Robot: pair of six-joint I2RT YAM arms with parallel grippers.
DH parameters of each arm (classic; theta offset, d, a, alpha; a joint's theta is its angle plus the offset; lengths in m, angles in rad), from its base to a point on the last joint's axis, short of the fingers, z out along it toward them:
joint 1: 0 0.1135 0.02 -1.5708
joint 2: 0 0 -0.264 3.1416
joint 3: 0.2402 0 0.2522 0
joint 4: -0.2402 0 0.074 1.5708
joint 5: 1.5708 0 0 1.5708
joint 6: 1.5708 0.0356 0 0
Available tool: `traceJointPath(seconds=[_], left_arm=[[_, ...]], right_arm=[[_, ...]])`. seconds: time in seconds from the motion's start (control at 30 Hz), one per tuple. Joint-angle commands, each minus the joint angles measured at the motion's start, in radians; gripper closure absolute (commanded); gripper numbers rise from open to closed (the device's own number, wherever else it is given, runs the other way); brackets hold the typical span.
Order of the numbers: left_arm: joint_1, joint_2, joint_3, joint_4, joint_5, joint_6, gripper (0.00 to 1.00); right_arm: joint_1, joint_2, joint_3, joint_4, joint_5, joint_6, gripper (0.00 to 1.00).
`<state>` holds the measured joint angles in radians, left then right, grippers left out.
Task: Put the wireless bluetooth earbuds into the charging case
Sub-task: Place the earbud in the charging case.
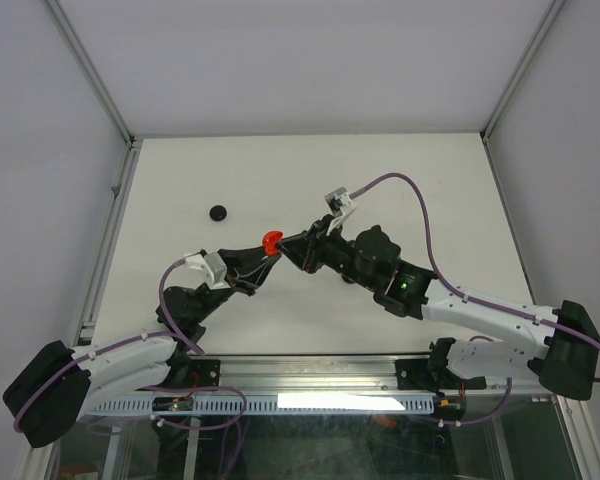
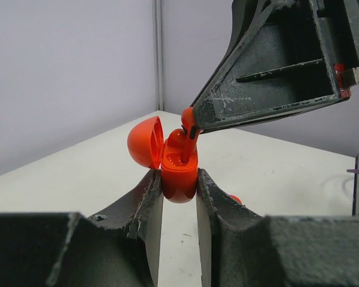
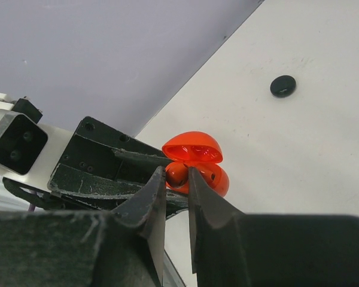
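Note:
My left gripper is shut on the red charging case and holds it upright above the table, its lid hinged open to the left. My right gripper is shut on a red earbud and meets the case from the right. In the left wrist view the earbud sits at the case's open top, its stem reaching down into a slot. From above, the case shows between the left gripper and the right gripper near the table's middle.
A black round disc lies on the white table to the left of the grippers, also seen as the disc in the right wrist view. A small red piece lies on the table behind my left gripper's right finger. Walls enclose the table.

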<state>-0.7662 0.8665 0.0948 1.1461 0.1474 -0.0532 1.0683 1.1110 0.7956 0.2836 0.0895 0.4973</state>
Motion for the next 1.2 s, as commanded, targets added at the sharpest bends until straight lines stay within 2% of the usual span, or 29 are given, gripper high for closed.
traceJointPath(seconds=[0.0, 0.3, 0.67, 1.0, 1.07, 1.17], left_arm=[[-0.006, 0.008, 0.039, 0.098, -0.022, 0.048, 1.0], [-0.006, 0.047, 0.059, 0.099, -0.014, 0.066, 1.0], [-0.006, 0.043, 0.048, 0.105, -0.1, 0.02, 1.0], [-0.006, 0.053, 0.052, 0.084, -0.077, 0.007, 1.0], [-0.006, 0.054, 0.052, 0.075, -0.074, 0.003, 1.0], [-0.006, 0.048, 0.051, 0.052, -0.078, -0.005, 1.0]], right_arm=[[0.01, 0.028, 0.055, -0.037, 0.091, -0.009, 0.94], [0.038, 0.046, 0.089, -0.09, 0.15, -0.004, 0.86], [0.049, 0.047, 0.102, -0.129, 0.173, 0.001, 0.77], [0.05, 0.063, 0.133, -0.157, 0.168, -0.003, 0.69], [0.051, 0.054, 0.139, -0.166, 0.166, -0.016, 0.67], [0.049, 0.027, 0.153, -0.195, 0.152, -0.055, 0.57]])
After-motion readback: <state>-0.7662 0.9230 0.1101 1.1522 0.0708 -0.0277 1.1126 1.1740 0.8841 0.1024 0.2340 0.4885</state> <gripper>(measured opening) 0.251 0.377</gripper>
